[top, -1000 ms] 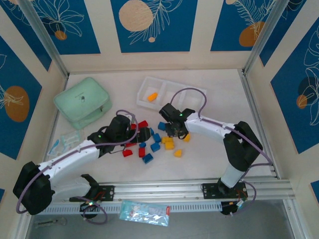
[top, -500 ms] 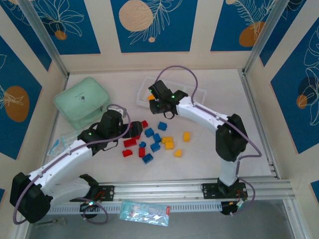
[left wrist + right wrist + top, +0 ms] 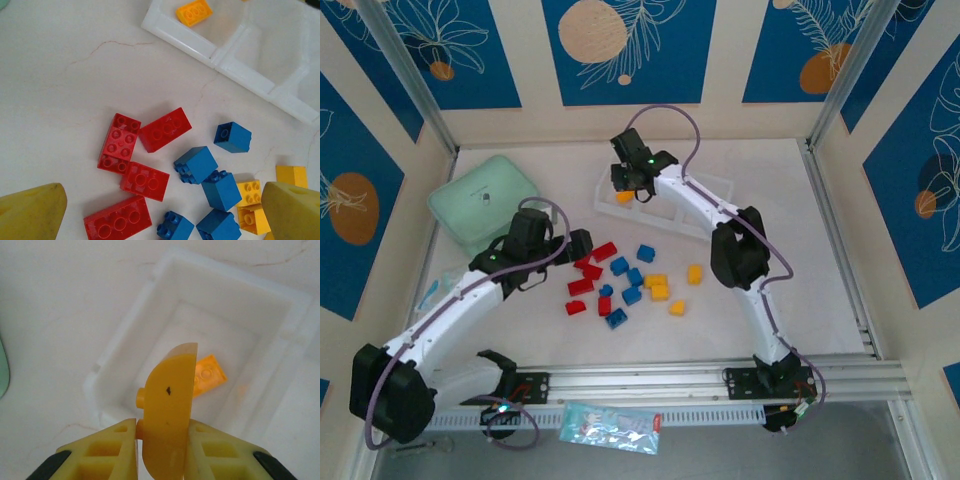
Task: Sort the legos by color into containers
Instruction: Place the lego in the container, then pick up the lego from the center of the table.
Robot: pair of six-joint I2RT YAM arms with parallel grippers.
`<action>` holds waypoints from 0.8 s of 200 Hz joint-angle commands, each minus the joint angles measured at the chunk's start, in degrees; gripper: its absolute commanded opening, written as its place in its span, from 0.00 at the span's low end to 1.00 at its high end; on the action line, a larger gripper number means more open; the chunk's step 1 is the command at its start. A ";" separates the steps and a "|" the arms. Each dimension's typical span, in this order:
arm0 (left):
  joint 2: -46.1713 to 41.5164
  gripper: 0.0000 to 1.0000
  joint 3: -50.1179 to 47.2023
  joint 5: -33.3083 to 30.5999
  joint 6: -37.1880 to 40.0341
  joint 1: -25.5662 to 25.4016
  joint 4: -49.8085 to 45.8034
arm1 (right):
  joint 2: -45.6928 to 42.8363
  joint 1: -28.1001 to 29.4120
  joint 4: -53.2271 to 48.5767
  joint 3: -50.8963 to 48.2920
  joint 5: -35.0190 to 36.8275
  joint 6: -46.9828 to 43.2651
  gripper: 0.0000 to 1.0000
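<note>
- Legos (image 3: 619, 265) lie loose in a cluster on the table (image 3: 780, 230), near the tray (image 3: 216, 51). We see red bricks (image 3: 165, 129) on the left, blue bricks (image 3: 195, 164) in the middle and yellow bricks (image 3: 248, 192) on the right.
- In the left wrist view, the lowest blue bricks are cut off by the frame edge. One of the yellow bricks sits partly behind the right-hand finger.
- We see the left gripper (image 3: 582, 246) hovering over the red side of the cluster. Its fingers (image 3: 32, 215) are spread wide and hold nothing, their tips poking in at the bottom corners of its own camera's view.
- The right gripper (image 3: 167, 420) hangs above the leftmost compartment (image 3: 121, 332) of the tray, clamped on a pinched brick (image 3: 141, 396) of yellow-orange plastic.
- We can make out two round studs of that brick. Finger and brick are nearly the same colour, but we can see where one ends and the other begins.
- One lying brick (image 3: 209, 372), also yellow-orange, rests on the floor of that compartment, partly hidden behind the held brick.
- From above, the right arm (image 3: 695, 205) crosses the tray and covers its middle, so we cannot tell what the other compartments contain.
- A mint-green case (image 3: 485, 205) stands left of the tray, apart from it.
- A printed packet (image 3: 610, 427) lies beyond the rail (image 3: 720, 378) at the near edge.
</note>
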 commanded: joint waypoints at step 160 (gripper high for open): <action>0.17 0.99 2.35 8.89 1.11 -0.11 1.85 | -20.08 -0.56 0.19 -17.70 -3.13 -3.22 0.52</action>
